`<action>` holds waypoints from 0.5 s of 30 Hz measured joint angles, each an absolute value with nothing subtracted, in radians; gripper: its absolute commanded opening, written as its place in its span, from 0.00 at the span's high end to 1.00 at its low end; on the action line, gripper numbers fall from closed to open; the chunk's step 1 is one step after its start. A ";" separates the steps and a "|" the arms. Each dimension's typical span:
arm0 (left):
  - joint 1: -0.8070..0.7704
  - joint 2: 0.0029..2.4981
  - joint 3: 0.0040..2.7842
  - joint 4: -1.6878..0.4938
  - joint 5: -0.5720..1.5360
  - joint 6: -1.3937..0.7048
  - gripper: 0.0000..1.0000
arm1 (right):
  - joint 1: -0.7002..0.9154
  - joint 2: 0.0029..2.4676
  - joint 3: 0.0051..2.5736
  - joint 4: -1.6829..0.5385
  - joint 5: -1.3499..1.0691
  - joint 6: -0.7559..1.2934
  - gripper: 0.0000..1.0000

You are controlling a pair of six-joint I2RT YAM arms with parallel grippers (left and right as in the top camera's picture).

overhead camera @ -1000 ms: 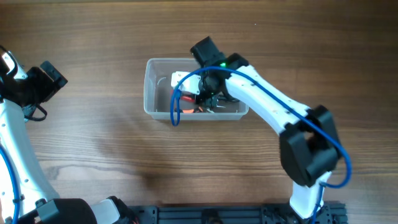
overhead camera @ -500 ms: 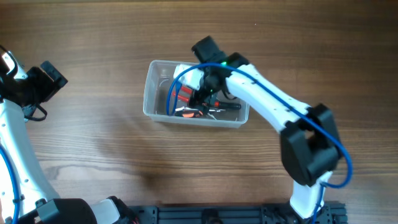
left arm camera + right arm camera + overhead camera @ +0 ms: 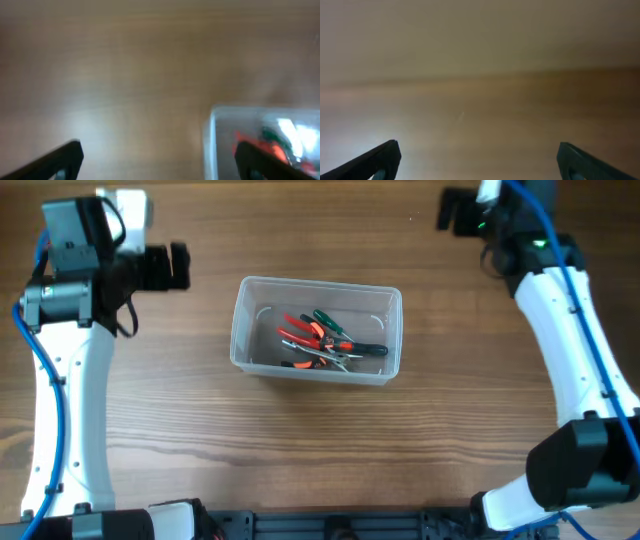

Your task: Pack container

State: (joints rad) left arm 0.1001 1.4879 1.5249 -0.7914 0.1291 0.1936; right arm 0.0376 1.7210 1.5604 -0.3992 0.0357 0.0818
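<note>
**Clear plastic, grained wood**

A clear, colourless plastic with a soft sheen is shown on the container point(image 3: 238, 330). Inside it, red and green plastic-looking grips and dull grey metal are made out on the hand tools point(image 3: 318, 342). Around the container, the table point(image 3: 320, 445) is seen as brown wood grain, smooth and faintly glossy. Left of it, smooth white shell is picked out on the left arm point(image 3: 75, 410).

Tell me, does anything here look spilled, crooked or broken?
Nothing serious. The clear tub sits upright, turned slightly against the wood grain. The tools lie in a heap inside it, none on the table. The left gripper and right gripper hang open and empty, away from it.
</note>
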 measured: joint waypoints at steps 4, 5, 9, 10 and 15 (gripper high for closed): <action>0.098 1.516 1.525 -0.692 0.110 0.224 0.00 | -0.028 1.721 1.561 -0.343 0.054 0.004 0.00; 0.099 1.525 1.525 -0.699 0.102 0.222 0.00 | -0.036 1.721 1.561 -0.363 0.065 -0.010 0.00; 0.102 1.530 1.525 -0.766 0.076 0.195 0.00 | -0.063 1.711 1.560 -0.413 0.080 -0.028 0.00; 0.102 1.520 1.522 -0.765 0.075 0.192 0.00 | -0.069 1.700 1.559 -0.416 0.080 -0.028 0.00; 0.102 1.295 1.360 -0.655 0.070 0.181 0.00 | -0.096 1.470 1.394 -0.388 0.084 -0.030 0.00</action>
State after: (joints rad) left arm 0.1020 1.2953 1.3602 -0.6552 0.0700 0.1814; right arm -0.0956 1.4696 1.3941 -0.3882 0.0841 -0.0299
